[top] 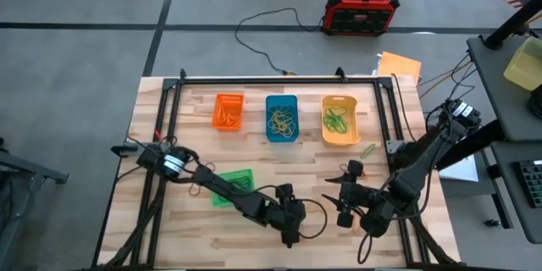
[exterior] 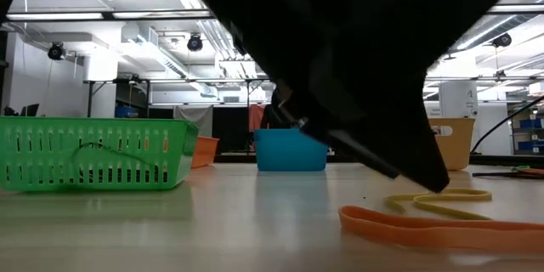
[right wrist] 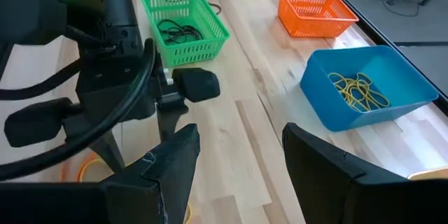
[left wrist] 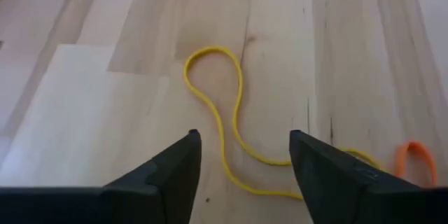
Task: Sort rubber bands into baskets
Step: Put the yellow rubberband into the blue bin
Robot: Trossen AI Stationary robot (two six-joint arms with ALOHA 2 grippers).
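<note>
My left gripper (left wrist: 245, 136) is open and tipped down close over the table near its front edge (top: 292, 235). Its fingers stand on either side of a yellow rubber band (left wrist: 224, 126) that lies flat on the wood, with an orange band (left wrist: 413, 157) beside it. Both bands also show in the low view, the yellow (exterior: 442, 200) behind the orange (exterior: 433, 225). The green basket (top: 233, 186) holds dark bands and stands just behind the left arm. The orange (top: 229, 112), blue (top: 282, 118) and yellow-orange (top: 339, 120) baskets stand in a row farther back. My right gripper (top: 341, 203) waits open to the right.
A green band (top: 368, 148) lies loose on the wood beside the yellow-orange basket. A black frame (top: 279, 79) runs along the table's far and side edges. A red-and-black box (top: 362, 8) with cables stands on the floor beyond the table.
</note>
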